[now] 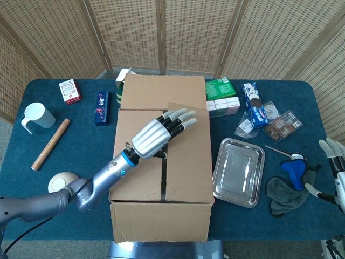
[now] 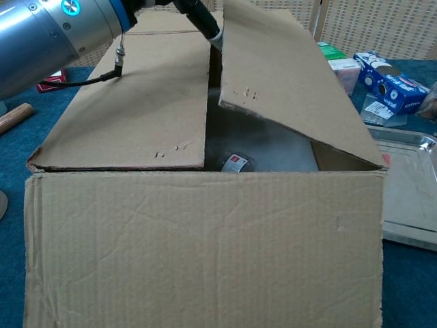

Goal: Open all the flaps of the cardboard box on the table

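The cardboard box [image 1: 161, 162] stands mid-table. Its right top flap [image 2: 287, 89] is tilted up along the centre seam, while the left top flap [image 2: 130, 102] lies flat. My left hand [image 1: 159, 135] is over the seam with its fingers spread above the raised flap, and one dark fingertip [image 2: 213, 33] sits under the flap's edge, propping it. Through the gap an item with a red label [image 2: 234, 162] shows inside the box. My right hand [image 1: 334, 162] is at the table's far right edge, fingers apart and holding nothing.
A metal tray [image 1: 239, 164] lies just right of the box. Snack packets [image 1: 259, 110], a green box [image 1: 220, 87], a spoon and a blue item on a grey cloth [image 1: 285, 191] fill the right side. A mug [image 1: 36, 116], a wooden stick [image 1: 51, 143] and small boxes lie on the left.
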`<act>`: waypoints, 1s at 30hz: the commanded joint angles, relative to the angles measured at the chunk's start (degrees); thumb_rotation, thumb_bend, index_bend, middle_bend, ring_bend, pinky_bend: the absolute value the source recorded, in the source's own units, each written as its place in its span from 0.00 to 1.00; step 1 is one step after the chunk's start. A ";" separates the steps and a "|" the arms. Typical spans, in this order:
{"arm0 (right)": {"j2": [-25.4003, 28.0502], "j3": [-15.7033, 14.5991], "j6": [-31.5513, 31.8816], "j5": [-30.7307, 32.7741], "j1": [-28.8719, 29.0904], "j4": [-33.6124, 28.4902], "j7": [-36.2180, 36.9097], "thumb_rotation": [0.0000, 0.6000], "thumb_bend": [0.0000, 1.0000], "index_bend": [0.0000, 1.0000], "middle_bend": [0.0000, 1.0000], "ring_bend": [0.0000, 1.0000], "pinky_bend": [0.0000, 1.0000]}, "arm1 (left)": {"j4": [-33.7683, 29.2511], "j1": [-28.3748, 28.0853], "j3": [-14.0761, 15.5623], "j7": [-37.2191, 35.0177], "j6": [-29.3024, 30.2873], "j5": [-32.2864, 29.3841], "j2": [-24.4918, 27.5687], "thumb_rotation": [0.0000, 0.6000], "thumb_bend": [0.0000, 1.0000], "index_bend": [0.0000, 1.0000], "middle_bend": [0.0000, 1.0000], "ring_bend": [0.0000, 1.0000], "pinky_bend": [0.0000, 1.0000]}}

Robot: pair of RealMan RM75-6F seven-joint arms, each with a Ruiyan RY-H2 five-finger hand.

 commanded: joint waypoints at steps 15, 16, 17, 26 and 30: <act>0.57 0.29 -1.08 0.27 -0.02 0.02 1.63 1.00 0.00 0.00 0.00 0.00 0.12 | 6.45 -9.13 -6.55 0.82 2.29 -1.20 -7.22 1.00 0.39 0.02 0.00 0.00 0.14; 0.63 0.27 -1.18 0.24 -0.01 -0.03 1.71 1.00 0.00 0.00 0.00 0.00 0.12 | 7.22 -9.74 -6.81 0.69 2.35 -1.39 -7.95 1.00 0.39 0.02 0.00 0.00 0.14; 0.70 0.25 -1.26 0.21 -0.01 -0.08 1.78 1.00 0.00 0.00 0.00 0.00 0.12 | 8.04 -10.33 -7.08 0.63 2.36 -1.67 -8.71 1.00 0.39 0.02 0.00 0.00 0.14; 1.16 0.25 -1.60 0.30 -0.13 -0.13 2.87 1.00 0.00 0.00 0.00 0.00 0.12 | 15.86 -15.51 -8.65 -1.69 3.89 -2.12 -15.09 1.00 0.39 0.02 0.00 0.00 0.14; 1.21 0.19 -1.86 0.17 -0.09 -0.17 3.04 1.00 0.00 0.00 0.00 0.00 0.12 | 19.91 -17.93 -9.31 -2.76 2.86 -3.50 -17.69 1.00 0.39 0.02 0.00 0.00 0.13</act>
